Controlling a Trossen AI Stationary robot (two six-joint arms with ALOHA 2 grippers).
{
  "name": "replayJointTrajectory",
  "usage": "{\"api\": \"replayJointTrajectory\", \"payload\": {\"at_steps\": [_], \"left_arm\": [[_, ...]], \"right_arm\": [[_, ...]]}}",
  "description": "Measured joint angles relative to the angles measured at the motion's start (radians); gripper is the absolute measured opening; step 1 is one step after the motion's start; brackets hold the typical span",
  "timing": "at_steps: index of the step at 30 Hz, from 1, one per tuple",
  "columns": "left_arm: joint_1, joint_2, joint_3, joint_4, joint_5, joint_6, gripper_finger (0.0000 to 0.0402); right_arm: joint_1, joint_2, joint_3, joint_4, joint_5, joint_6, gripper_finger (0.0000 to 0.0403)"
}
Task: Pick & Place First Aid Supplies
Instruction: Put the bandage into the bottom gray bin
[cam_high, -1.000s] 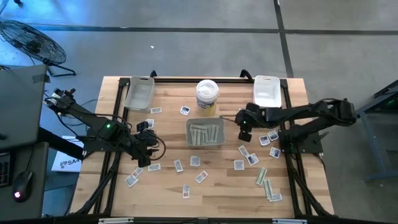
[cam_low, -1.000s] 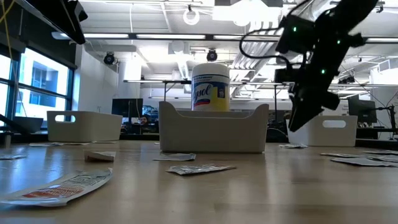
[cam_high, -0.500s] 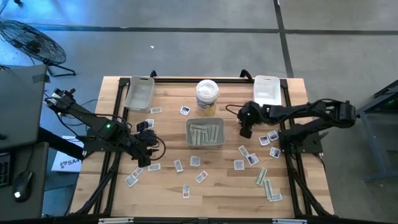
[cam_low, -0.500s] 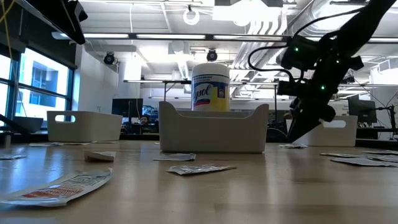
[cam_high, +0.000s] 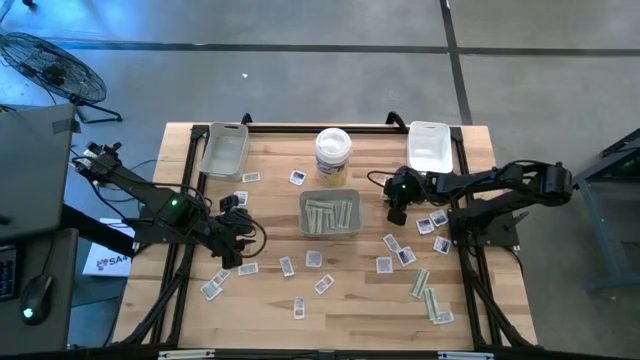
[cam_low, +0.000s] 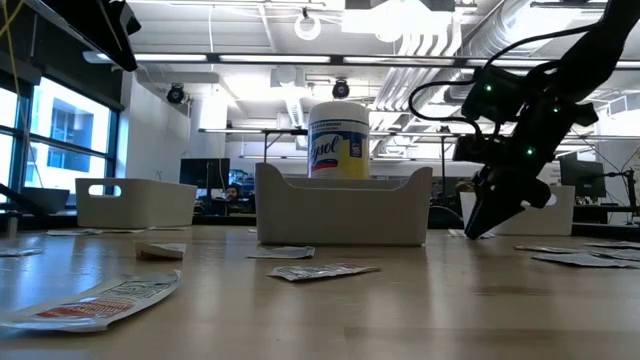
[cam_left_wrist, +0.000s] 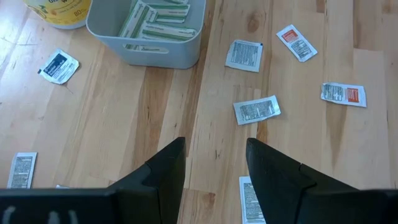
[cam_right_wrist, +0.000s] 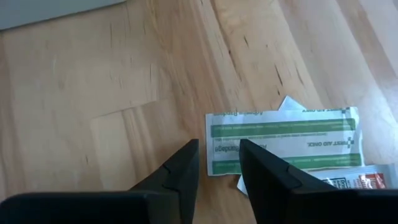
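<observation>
step in hand: approach for a pick. the right gripper (cam_right_wrist: 217, 163) hovers low over the wooden tabletop (cam_right_wrist: 124, 93), its fingers (cam_right_wrist: 181, 167) parted and empty. the long pale paper strip with green bands (cam_right_wrist: 283, 140) lies flat just ahead of the fingertips, atop another small packet. next move likely requires advancing to straddle the strip's near end, descending, then closing. the left gripper (cam_left_wrist: 214, 155) waits with fingers apart, empty.

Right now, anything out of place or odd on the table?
Nothing damaged or spilled. Loose packets lie scattered at all angles across the table, as expected mid-sort; only the centre grey tray holds strips. The right gripper, open, points at a green-striped strip lying across other packets. The left gripper is open over bare wood.
</observation>
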Motion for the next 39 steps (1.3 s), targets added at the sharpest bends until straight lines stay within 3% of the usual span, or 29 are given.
{"api": "replayJointTrajectory", "payload": {"at_steps": [11,18,29,34,39], "left_arm": [[0.000,0.000,0.000,0.000,0.000,0.000,0.0166],[0.000,0.000,0.000,0.000,0.000,0.000,0.0166],[0.000,0.000,0.000,0.000,0.000,0.000,0.0166],[0.000,0.000,0.000,0.000,0.000,0.000,0.0166],[0.000,0.000,0.000,0.000,0.000,0.000,0.0166]], "right_arm": [[0.001,0.002,-0.002,-0.003,-0.008,-0.008,0.0005],[0.035,-0.012,0.061,-0.104,0.021,0.008,0.0004],[0.269,-0.033,0.461,-0.378,0.142,0.007,0.0002],[0.394,-0.033,0.612,-0.371,0.181,0.008,0.0002],[0.486,-0.027,0.650,-0.353,0.197,0.034,0.0002]]}}
